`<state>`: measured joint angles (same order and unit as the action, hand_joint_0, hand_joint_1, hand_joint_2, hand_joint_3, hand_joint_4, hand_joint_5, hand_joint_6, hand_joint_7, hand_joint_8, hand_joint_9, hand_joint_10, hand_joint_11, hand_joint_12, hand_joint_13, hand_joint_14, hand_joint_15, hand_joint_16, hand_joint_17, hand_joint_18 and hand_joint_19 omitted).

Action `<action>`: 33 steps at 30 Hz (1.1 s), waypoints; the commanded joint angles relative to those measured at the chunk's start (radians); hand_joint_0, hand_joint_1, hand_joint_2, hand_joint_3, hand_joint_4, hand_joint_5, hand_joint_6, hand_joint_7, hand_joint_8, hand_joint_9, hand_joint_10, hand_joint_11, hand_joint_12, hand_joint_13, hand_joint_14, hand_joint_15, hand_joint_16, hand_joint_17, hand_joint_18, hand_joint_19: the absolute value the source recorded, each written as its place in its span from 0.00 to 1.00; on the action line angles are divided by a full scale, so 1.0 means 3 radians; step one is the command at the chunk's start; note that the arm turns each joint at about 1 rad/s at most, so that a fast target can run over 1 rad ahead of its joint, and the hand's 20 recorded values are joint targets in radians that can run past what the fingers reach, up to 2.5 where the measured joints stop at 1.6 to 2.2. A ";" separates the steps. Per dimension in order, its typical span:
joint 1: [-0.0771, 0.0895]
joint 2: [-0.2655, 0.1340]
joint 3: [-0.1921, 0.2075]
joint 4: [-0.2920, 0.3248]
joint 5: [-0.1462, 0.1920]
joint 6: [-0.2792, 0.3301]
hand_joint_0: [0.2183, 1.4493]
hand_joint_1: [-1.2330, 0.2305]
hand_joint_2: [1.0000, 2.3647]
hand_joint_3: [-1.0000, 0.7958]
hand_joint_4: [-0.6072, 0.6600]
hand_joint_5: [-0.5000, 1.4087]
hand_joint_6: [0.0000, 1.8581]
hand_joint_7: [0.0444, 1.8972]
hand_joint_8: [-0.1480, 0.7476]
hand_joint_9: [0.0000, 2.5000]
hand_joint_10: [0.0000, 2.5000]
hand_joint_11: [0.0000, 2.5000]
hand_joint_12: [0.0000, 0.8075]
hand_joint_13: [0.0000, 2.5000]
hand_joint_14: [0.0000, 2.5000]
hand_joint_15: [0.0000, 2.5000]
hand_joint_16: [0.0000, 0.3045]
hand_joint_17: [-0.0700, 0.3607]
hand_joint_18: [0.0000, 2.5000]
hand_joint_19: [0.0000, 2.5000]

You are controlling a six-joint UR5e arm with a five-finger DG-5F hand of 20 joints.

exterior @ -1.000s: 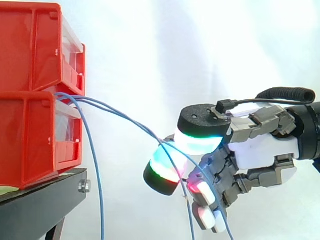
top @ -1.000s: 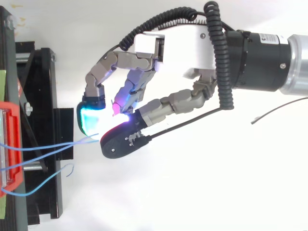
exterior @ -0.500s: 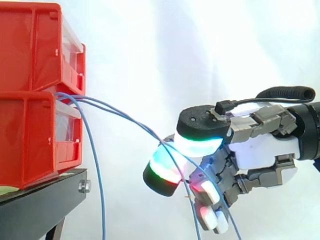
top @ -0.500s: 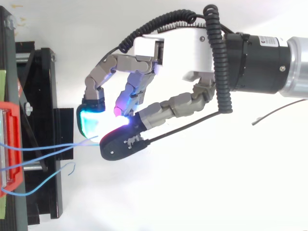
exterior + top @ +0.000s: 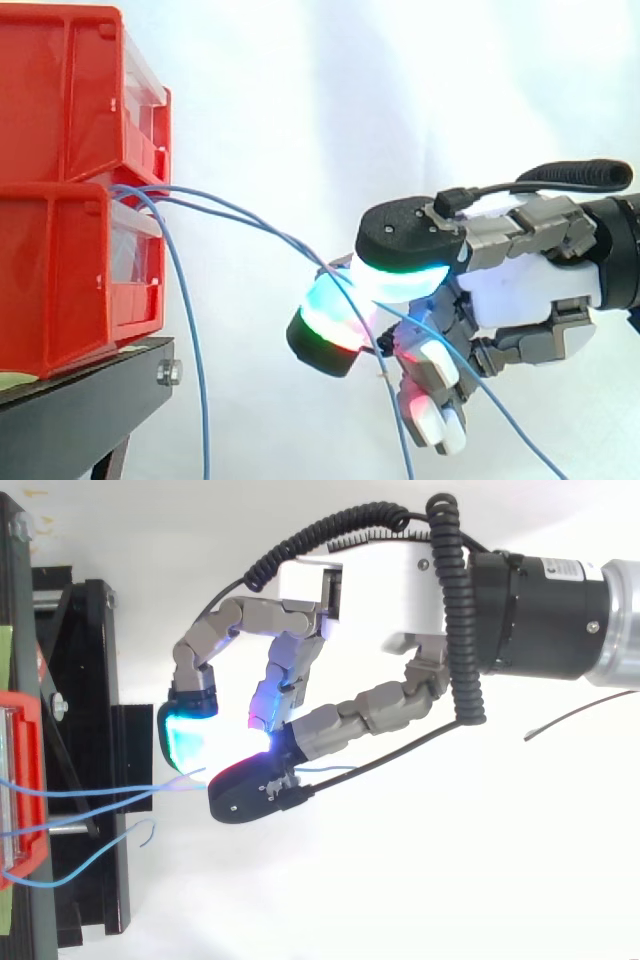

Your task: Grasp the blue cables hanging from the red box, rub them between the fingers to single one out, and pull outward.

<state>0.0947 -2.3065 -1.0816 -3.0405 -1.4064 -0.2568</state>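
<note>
Thin blue cables (image 5: 240, 218) come out between the two stacked red boxes (image 5: 75, 190) at the left and arc rightward and down. My hand (image 5: 520, 290) reaches in from the right, its glowing fingertip pads (image 5: 330, 330) closed on two of the cables (image 5: 150, 792) about midway along. One pinched cable trails off to the lower right below the palm. A third blue cable (image 5: 195, 380) hangs straight down beside the stand, free of the hand. In the top view the thumb pad (image 5: 250, 785) presses against the cyan pad (image 5: 185, 742) with the cables between them.
The red boxes rest on a black stand (image 5: 80, 410) at the lower left, seen as a black frame (image 5: 90, 740) from above. A white curtain lies behind everything. A thin dark wire end (image 5: 580, 708) lies to the right.
The fingers have shifted against each other around the cables, and one cable's loose tail has swung out toward the lower right. The hand stays in roughly the same place.
</note>
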 commanded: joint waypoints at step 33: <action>0.0022 0.0069 -0.0010 -0.0153 0.0030 -0.0003 0.22 0.34 0.00 0.28 0.53 0.21 0.44 0.54 0.53 0.45 0.01 0.24 0.55 0.43 0.01 0.18 0.20 0.48 0.40 0.22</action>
<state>0.1008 -2.2856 -1.0842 -3.0863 -1.3975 -0.2579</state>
